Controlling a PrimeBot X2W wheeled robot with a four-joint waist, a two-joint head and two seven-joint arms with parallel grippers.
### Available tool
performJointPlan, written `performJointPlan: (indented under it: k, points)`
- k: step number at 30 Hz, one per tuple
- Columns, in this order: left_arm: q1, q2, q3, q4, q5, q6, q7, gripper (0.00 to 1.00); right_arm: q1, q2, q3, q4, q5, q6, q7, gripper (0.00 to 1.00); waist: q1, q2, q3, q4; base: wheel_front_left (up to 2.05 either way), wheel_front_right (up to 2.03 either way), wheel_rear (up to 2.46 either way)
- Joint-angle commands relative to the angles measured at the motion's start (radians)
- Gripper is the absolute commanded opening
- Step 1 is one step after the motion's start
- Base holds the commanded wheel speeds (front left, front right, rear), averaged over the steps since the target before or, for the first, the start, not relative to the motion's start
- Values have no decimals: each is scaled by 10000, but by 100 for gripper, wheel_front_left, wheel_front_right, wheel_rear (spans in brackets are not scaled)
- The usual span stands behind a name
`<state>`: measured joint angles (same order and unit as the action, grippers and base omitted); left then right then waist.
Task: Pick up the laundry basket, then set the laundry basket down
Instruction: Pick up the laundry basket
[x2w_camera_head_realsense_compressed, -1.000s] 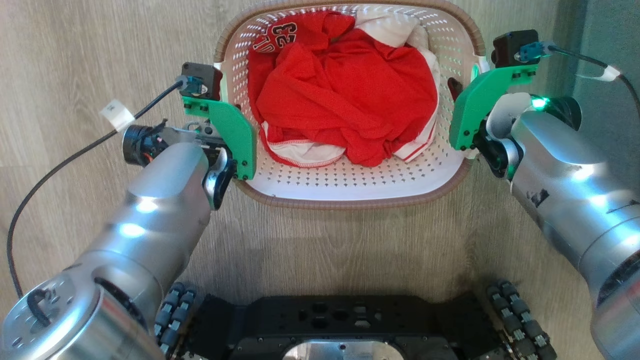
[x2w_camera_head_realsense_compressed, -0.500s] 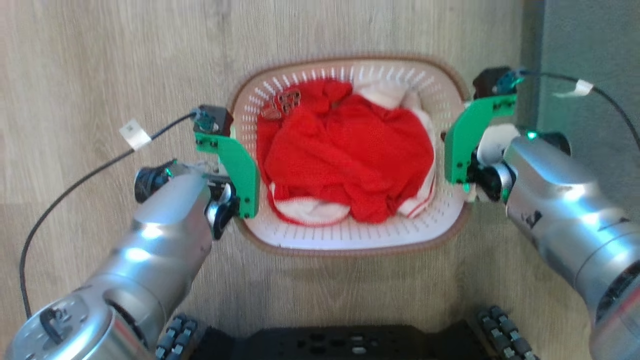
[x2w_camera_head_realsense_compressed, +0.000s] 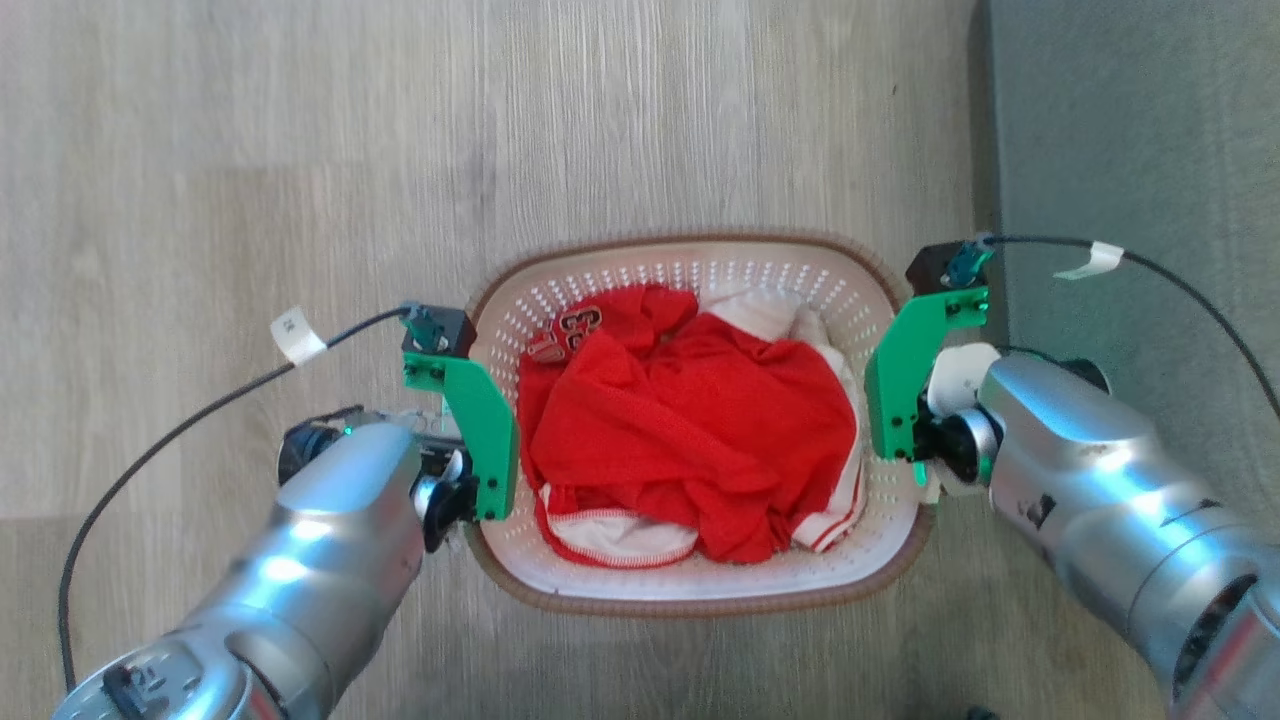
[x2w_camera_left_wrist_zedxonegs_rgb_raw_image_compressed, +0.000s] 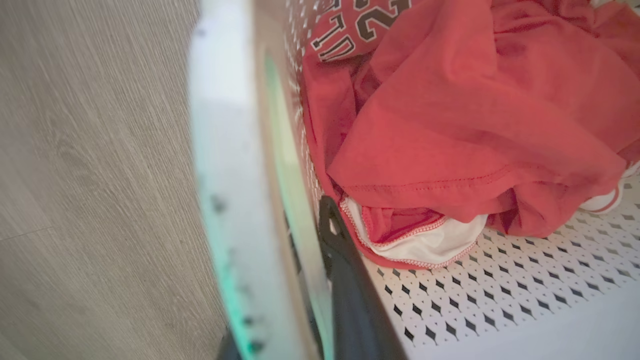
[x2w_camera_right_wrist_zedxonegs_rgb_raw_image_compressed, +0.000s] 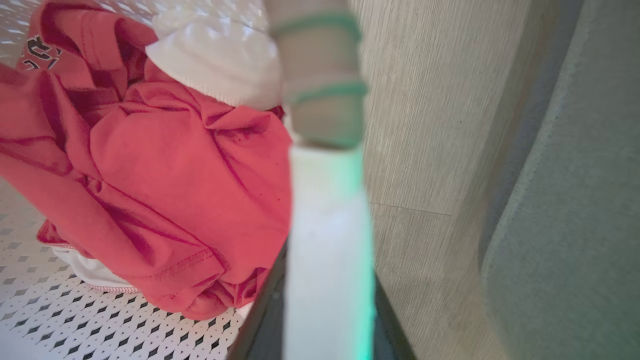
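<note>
I have open pale wood-look plank floor (x2w_camera_head_realsense_compressed: 300, 150) ahead and to the left of the cream-white perforated plastic laundry basket (x2w_camera_head_realsense_compressed: 700, 590) with its brown woven-look rim. On the right, a grey-green fabric-looking surface (x2w_camera_head_realsense_compressed: 1130, 120) runs near my right tool (x2w_camera_right_wrist_zedxonegs_rgb_raw_image_compressed: 325, 300), leaving a narrow floor strip. Red-and-white clothes (x2w_camera_head_realsense_compressed: 690, 440) fill the basket's middle.

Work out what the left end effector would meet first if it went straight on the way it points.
Most likely the red clothes: the left end effector straddles the side wall of the laundry basket, and its inner finger points along that wall into the bunched red fabric. Depth is unclear.
</note>
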<state>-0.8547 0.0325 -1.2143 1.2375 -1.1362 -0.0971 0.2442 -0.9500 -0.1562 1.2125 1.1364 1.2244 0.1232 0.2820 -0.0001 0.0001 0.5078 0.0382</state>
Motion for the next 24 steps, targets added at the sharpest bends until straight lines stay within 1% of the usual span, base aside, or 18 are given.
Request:
performJointPlan:
  k: [1, 9, 14, 24]
  points:
    - [-245, 177, 45, -128, 43, -139, -70, 0, 441, 252, 270, -189, -67, 75, 110, 0, 1, -1, -528, 47, 0, 0, 0]
    - [305, 204, -73, 145, -127, -290, 478, 0, 1140, 594, 430, -196, 77, 75, 384, 0, 1, -1, -2025, 12, 0, 0, 0]
    - [778, 390, -149, 184, -248, -327, 948, 0, 1580, 818, 484, -321, 274, 75, 551, 0, 1, -1, -2924, -108, 0, 0, 0]
    - [1611, 700, -331, -414, -424, -333, 1629, 0, 2172, 1002, 567, -181, 427, 75, 860, 0, 1, -1, -4190, -8, 0, 0, 0]
